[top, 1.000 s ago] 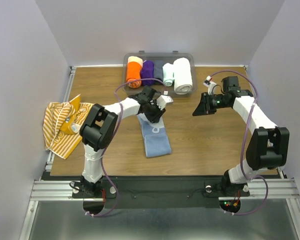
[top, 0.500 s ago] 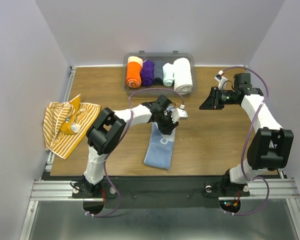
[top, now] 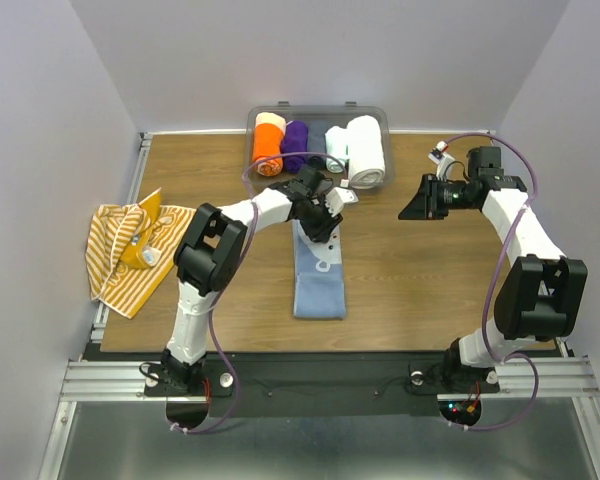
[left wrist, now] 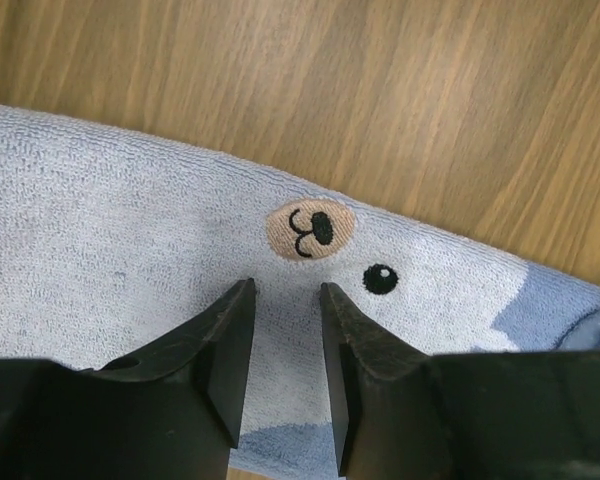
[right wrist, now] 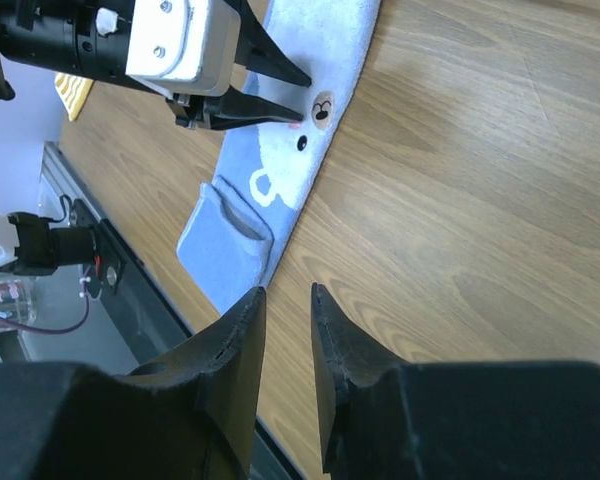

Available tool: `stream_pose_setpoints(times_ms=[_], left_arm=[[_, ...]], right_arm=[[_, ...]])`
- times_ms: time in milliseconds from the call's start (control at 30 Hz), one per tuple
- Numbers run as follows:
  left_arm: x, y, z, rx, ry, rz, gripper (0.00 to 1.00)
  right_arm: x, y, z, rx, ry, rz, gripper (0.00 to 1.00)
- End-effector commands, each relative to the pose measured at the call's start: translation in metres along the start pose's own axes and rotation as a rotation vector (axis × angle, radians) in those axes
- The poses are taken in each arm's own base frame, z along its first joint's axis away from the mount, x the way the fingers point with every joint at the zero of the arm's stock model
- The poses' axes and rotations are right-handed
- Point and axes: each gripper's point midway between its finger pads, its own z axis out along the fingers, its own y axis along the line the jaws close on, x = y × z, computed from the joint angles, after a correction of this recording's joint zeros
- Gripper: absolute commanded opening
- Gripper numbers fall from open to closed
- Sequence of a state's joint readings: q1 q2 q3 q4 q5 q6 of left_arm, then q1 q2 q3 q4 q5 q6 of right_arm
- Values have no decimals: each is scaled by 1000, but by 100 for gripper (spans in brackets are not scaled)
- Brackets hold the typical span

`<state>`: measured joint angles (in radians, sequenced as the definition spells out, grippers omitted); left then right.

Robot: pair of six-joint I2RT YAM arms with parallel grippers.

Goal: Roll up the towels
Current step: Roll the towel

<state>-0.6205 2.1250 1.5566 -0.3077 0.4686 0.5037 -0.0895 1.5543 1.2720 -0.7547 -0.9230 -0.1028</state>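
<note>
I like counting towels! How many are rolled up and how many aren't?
Rolled, in the bin: 5 (orange roll, purple roll, dark roll, pale roll, white roll)
Not rolled, on the table: 2 (pale blue towel, striped towel)
Total: 7

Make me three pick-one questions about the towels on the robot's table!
1. Where is the striped towel?
A) by the left edge of the table
B) in the table's middle
C) draped on the right arm

2. What colour is the leftmost roll in the bin?
A) purple
B) orange
C) green

3. How is the blue towel?
A) rolled up tight
B) hanging in the air
C) lying stretched out on the table

Answers:
1 A, it sits bunched at the left edge.
2 B, the roll at that end is orange.
3 C, it lies long and unrolled at mid-table.
</note>
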Motion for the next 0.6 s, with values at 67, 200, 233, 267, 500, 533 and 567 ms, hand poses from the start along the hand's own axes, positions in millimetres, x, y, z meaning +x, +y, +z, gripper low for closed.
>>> stream_pose_setpoints(times_ms=[67,200,233,267,500,533,567], left_arm=[[-95,-20,-103,-81,-260,139,51],[-102,-43,-170,-163,-350,301,99],[-89,-54,-186,-184,-350,359,99],[-80,-59,-191,-193,-340,386,99],[-3,-80,-209,-347,-343,309,99],[7,-82,-212,-366,-343,302,99],[9,-82,-214,-378,-348,297,99]], right_arm=[[-9,12,-6,-22,-22,-59,32],[-4,21,-6,-55,-20,-78,46],[-1,24,-3,-48,-10,-99,59],[4,26,-1,-42,2,-112,70],[33,39,33,47,85,-257,92],[35,36,38,127,87,-313,92],[33,32,39,181,73,-338,92]])
